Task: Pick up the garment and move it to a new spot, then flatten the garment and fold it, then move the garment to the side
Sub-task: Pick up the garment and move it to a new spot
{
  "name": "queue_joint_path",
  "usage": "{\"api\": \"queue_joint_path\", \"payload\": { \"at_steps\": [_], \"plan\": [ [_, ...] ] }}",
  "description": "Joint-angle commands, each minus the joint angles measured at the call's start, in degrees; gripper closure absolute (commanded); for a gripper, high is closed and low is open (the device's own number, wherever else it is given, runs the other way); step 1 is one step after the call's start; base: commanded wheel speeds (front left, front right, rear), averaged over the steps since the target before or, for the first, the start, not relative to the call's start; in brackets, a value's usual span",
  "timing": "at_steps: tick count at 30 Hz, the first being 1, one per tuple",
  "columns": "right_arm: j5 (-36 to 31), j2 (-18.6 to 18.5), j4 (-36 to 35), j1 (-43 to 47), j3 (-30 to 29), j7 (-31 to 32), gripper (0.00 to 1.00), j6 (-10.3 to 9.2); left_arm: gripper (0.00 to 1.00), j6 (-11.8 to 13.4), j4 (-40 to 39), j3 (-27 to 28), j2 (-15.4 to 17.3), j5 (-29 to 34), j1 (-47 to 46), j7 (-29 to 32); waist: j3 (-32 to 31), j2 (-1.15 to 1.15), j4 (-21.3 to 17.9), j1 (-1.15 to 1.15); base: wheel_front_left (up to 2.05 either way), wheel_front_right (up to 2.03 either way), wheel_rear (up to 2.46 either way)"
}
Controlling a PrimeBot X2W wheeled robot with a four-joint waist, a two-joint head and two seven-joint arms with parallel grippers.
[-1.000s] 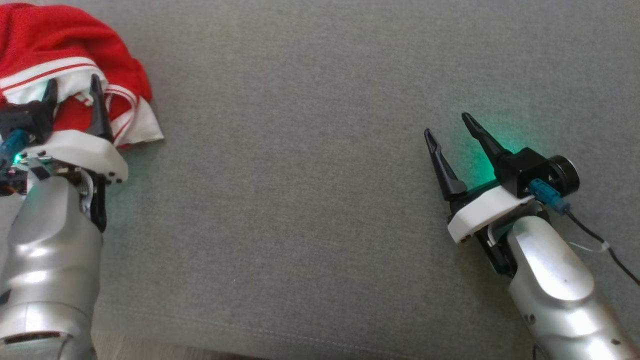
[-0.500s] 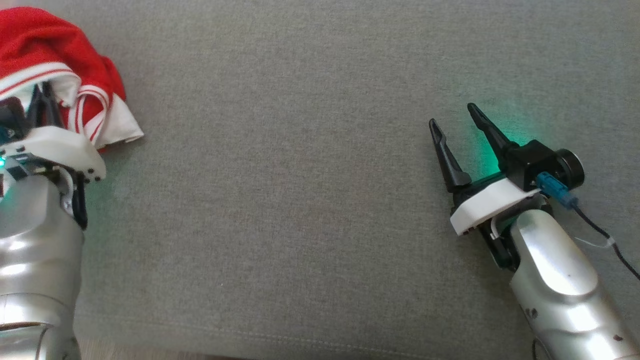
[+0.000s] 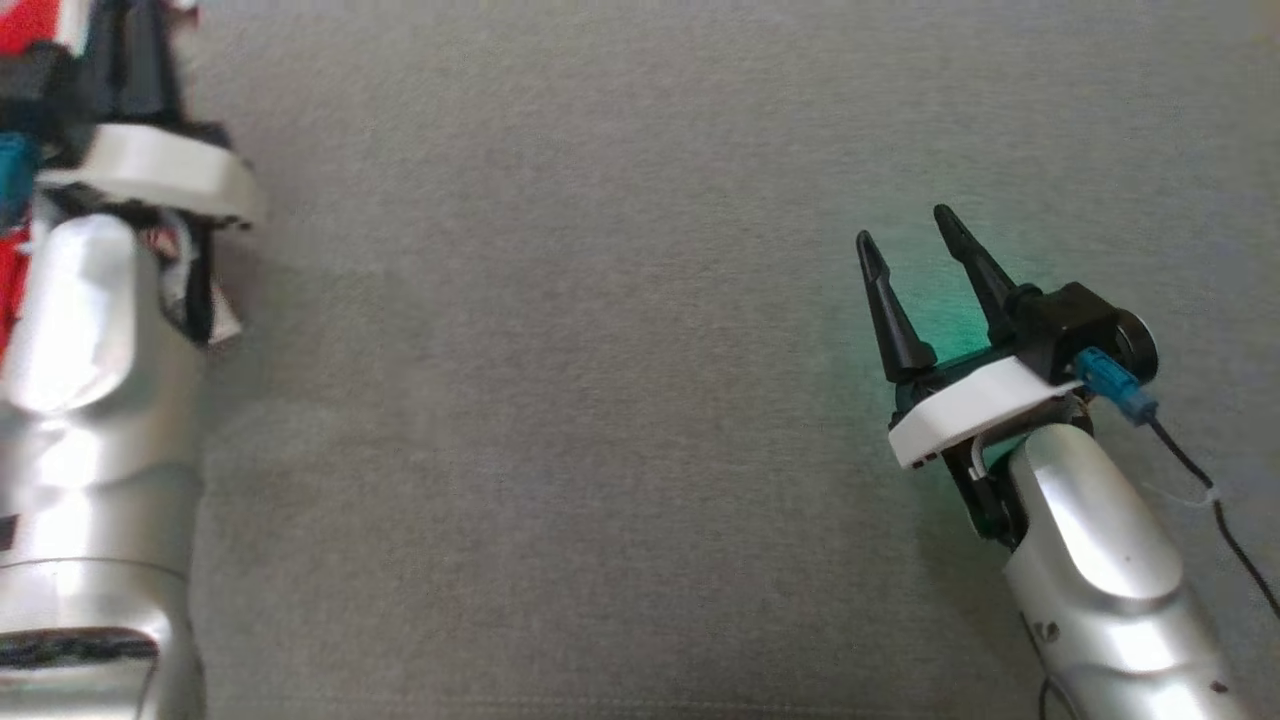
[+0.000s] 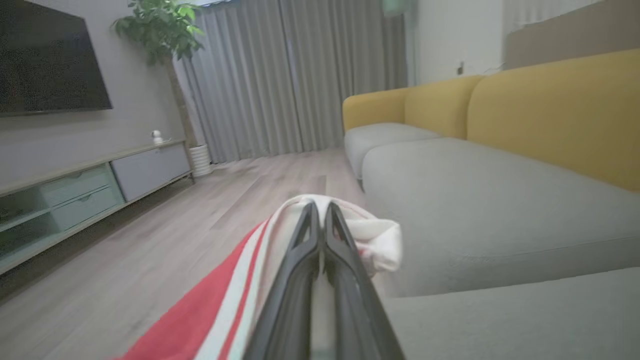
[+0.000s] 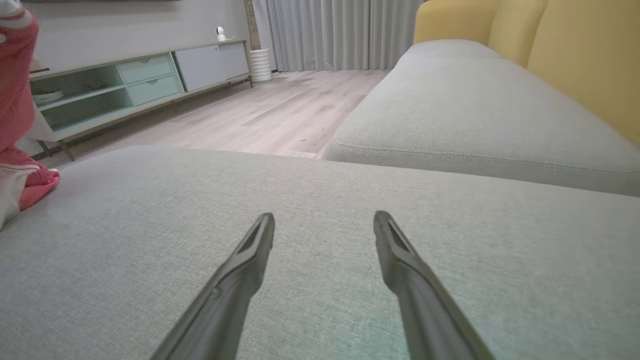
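Note:
The garment (image 4: 382, 240) is red fabric with white panels and red-and-white striped trim. It hangs over my left gripper (image 4: 320, 209), which is shut on a white fold of it, raised above the grey cushion. In the head view only red scraps of the garment (image 3: 22, 18) show at the top left, beside my left forearm (image 3: 100, 300). The right wrist view has the garment (image 5: 17, 100) hanging at its left edge, its lower end resting on the cushion. My right gripper (image 3: 900, 228) hovers open over the right of the cushion with nothing between its fingers (image 5: 250, 250).
The grey sofa cushion (image 3: 560, 400) spreads wide between both arms. A second grey seat (image 5: 475, 120) with a yellow backrest (image 4: 550, 110) lies beyond. Off the cushion's far edge are the wooden floor (image 5: 270, 115), a low TV cabinet (image 5: 135, 85), a plant and curtains.
My left gripper closed on the garment's white edge, then rose and moved forward, pulling the garment up off the cushion and mostly out of the head view. The right arm barely moved.

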Motion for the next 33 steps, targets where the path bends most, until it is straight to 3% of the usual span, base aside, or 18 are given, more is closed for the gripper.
{"api": "queue_joint_path", "payload": {
  "at_steps": [1, 7, 13, 21, 24, 29, 30, 31, 32, 33],
  "plan": [
    [0.24, 1.25, -2.27, 1.2, 0.43, -0.62, 0.0, 0.44, 1.0, -0.57, -4.19, -0.5, 1.09, 0.3, -0.42, -0.46, -1.79, 0.0, -3.04, 0.0, 0.0, 0.0, 0.0],
    [0.44, 2.25, -3.6, 1.53, 0.77, -0.62, 0.0, 0.44, 1.0, -1.29, -9.9, -6.02, -3.99, -1.83, 0.88, -0.46, -3.89, 0.0, -9.38, 0.0, 0.0, 0.0, 0.0],
    [1.15, 3.3, -4.92, 2.18, 1.84, -0.62, 0.0, 0.44, 1.0, -1.36, -12.95, -15.12, -7.62, -6.85, 3.91, -0.46, -5.72, 0.0, -17.09, 0.0, 0.0, 0.0, 0.0],
    [2.61, 4.22, -5.69, 4.01, 5.14, -0.62, 0.0, 0.44, 1.0, -1.37, -15.23, -24.92, -9.75, -13.91, 7.54, -0.47, -7.05, 0.0, -25.91, 0.0, 0.0, 0.0, 0.0],
    [3.83, 4.35, -5.87, 5.09, 6.53, -0.62, 0.0, 0.44, 1.0, -1.18, -16.77, -30.68, -9.84, -19.4, 9.3, -0.47, -7.22, 0.0, -28.67, 0.0, 0.0, 0.0, 0.0],
    [4.69, 4.37, -6.06, 5.97, 6.82, -0.62, 0.0, 0.44, 1.0, 1.04, -18.46, -37.0, -9.86, -23.92, 10.2, -0.47, -7.32, 0.0, -29.21, 0.0, 0.0, 0.0, 0.0],
    [4.63, 4.37, -6.02, 6.15, 6.55, -0.62, 0.0, 0.44, 0.87, 1.8, -18.5, -37.45, -9.86, -24.31, 10.51, -0.47, -7.46, 0.0, -28.92, 0.0, 0.0, 0.0, 0.0],
    [4.55, 4.38, -5.94, 6.33, 6.2, -0.62, 0.0, 0.44, 0.31, 2.53, -18.63, -37.46, -9.86, -24.53, 10.91, -0.47, -7.6, 0.0, -28.49, 0.0, 0.0, 0.0, 0.0],
    [4.48, 4.38, -5.87, 6.47, 5.84, -0.62, 0.0, 0.44, 0.0, 3.21, -18.47, -37.32, -9.86, -24.35, 11.5, -0.47, -7.78, 0.0, -27.91, 0.0, 0.0, 0.0, 0.0],
    [4.41, 4.38, -5.85, 6.59, 5.5, -0.62, 0.0, 0.44, 0.0, 3.77, -17.88, -37.09, -9.86, -23.94, 12.23, -0.47, -8.0, 0.0, -27.26, 0.0, 0.0, 0.0, 0.0]
  ]
}}
